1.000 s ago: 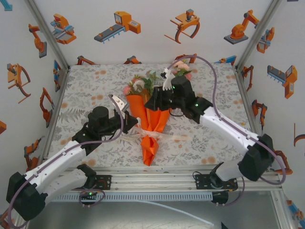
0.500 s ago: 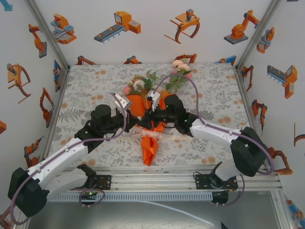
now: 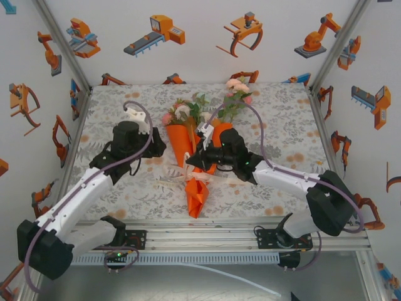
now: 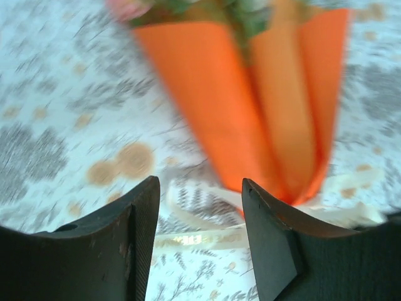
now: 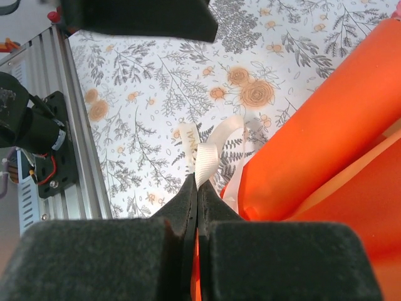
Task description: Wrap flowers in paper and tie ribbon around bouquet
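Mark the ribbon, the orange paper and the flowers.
ribbon point(image 5: 205, 157), right wrist view, on the cream strip's upright stretch.
paper point(image 4: 207, 94), left wrist view, on the left orange fold.
flowers point(image 3: 182, 111), top external view, on a pale bloom among the leaves.

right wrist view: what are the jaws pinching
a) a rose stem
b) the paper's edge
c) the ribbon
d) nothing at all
c: the right jaws are pressed together on the cream ribbon, which rises from their tips just beside the orange paper.
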`<state>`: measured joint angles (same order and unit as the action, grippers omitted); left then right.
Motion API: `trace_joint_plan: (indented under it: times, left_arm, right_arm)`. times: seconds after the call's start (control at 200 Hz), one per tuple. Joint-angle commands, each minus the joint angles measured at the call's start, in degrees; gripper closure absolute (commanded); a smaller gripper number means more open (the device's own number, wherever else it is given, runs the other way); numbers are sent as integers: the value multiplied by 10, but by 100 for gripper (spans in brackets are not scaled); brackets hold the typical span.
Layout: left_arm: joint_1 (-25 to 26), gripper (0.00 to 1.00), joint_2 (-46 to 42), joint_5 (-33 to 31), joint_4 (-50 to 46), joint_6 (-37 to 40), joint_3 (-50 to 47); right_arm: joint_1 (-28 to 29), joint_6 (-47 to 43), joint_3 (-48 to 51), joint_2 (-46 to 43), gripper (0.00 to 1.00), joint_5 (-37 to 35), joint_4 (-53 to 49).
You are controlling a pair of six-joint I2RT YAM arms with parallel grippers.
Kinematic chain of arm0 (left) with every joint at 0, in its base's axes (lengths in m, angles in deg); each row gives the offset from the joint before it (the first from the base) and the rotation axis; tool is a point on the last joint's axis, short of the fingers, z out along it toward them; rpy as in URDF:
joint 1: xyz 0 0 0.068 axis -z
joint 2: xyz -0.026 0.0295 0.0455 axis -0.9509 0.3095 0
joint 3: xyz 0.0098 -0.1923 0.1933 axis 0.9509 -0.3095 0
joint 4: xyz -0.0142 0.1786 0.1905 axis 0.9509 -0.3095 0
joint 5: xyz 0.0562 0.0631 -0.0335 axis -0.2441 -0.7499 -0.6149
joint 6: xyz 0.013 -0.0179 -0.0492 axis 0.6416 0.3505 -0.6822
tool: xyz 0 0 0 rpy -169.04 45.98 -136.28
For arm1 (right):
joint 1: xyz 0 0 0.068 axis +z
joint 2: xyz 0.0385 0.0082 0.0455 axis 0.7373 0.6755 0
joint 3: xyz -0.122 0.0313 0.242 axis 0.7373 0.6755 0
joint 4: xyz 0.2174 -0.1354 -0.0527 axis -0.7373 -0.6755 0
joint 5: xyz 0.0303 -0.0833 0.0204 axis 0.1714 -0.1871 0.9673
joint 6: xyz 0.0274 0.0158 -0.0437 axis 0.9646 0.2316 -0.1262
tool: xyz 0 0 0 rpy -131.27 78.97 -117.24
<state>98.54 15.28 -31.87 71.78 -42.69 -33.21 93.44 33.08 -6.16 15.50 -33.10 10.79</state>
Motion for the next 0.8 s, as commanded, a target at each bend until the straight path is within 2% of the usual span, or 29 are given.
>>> trace_joint_plan:
  times: [0.0,0.065,0.17,0.28,0.466,0.526,0.676,0.746,0.796]
  left_arm:
    - [-54,48,80,32,-142,-59,22]
    - [-71,51,132,98,-151,-62,36]
    - [-69,53,197,137,-127,-69,43]
    - [-67,53,243,159,-114,-66,52]
    - [-53,53,292,146,-100,-76,54]
    - [-50,61,306,147,-95,-82,54]
    - [-45,100,282,131,-106,-105,50]
    - [-41,100,242,104,-125,-172,42]
    - [-32,100,217,123,-131,-221,36]
  right_arm:
    - [-1,-5,4,-24,100,-14,4]
    - [-1,-5,3,-28,100,-15,-1]
    - [-1,-8,0,-33,100,-18,-8]
    - [-1,-5,-2,-32,100,-22,-13]
    - [-1,-2,-7,-32,100,-23,-18]
    - [-1,0,-8,-32,100,-27,-22]
    - [-1,32,-12,-34,100,-78,-22]
    - [0,78,-12,-21,100,-107,-3]
    - [0,107,-16,-5,100,-112,9]
